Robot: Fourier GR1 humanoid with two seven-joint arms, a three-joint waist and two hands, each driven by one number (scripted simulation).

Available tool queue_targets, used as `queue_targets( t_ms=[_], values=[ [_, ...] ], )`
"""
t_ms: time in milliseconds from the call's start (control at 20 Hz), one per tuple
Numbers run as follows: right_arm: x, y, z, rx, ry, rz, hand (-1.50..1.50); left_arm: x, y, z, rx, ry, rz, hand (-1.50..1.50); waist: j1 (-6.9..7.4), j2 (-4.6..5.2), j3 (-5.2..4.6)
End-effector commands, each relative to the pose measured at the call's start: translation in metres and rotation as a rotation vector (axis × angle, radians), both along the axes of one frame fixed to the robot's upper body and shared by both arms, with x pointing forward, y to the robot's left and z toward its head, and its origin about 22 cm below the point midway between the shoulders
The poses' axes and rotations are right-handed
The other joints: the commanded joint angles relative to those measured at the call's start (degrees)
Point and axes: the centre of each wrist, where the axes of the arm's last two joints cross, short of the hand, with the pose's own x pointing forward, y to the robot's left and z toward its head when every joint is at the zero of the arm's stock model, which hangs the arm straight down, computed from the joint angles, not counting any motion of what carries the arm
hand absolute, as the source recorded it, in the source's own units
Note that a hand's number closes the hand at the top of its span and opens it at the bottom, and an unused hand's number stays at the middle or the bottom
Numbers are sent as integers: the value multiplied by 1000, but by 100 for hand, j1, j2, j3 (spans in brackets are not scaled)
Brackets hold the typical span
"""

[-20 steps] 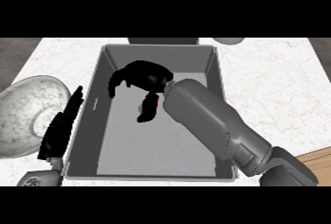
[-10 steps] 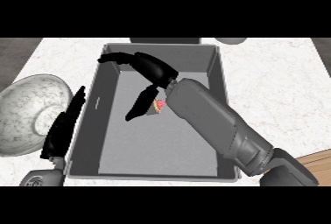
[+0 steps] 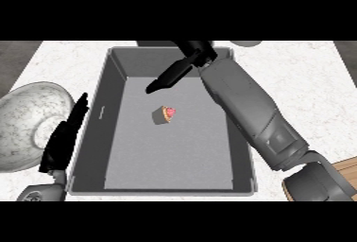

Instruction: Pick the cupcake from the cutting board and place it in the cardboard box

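Grey-walled cardboard box (image 3: 111,85) on a white marbled counter (image 3: 300,80), with the cupcake (image 3: 166,114) lying tipped on its side on the box floor, near the middle. Right hand (image 3: 182,66) hangs above the box's far end, fingers straight and holding nothing. Left hand (image 3: 66,139) rests outside the box's left wall, fingers straight, beside a pale bowl (image 3: 28,123).

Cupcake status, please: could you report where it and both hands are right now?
Right hand open, above box, holding nothing. Left hand open, resting outside box's left wall. Cupcake on its side on box floor. Nothing in the way.
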Motion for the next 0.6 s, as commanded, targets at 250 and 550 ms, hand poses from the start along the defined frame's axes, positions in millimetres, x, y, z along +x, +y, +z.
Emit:
queue_targets(
  t_ms=[250, 550],
  values=[
    [36, -138, 24, 120, 37, -166, -150, -1, -4, 0, -4, -31, -18, 0, 75, 110, 8],
    [38, -174, 35, 75, 2, -150, -150, 2, -6, 9, -14, -30, -62, 0, 252, 144, 13]
  ],
)
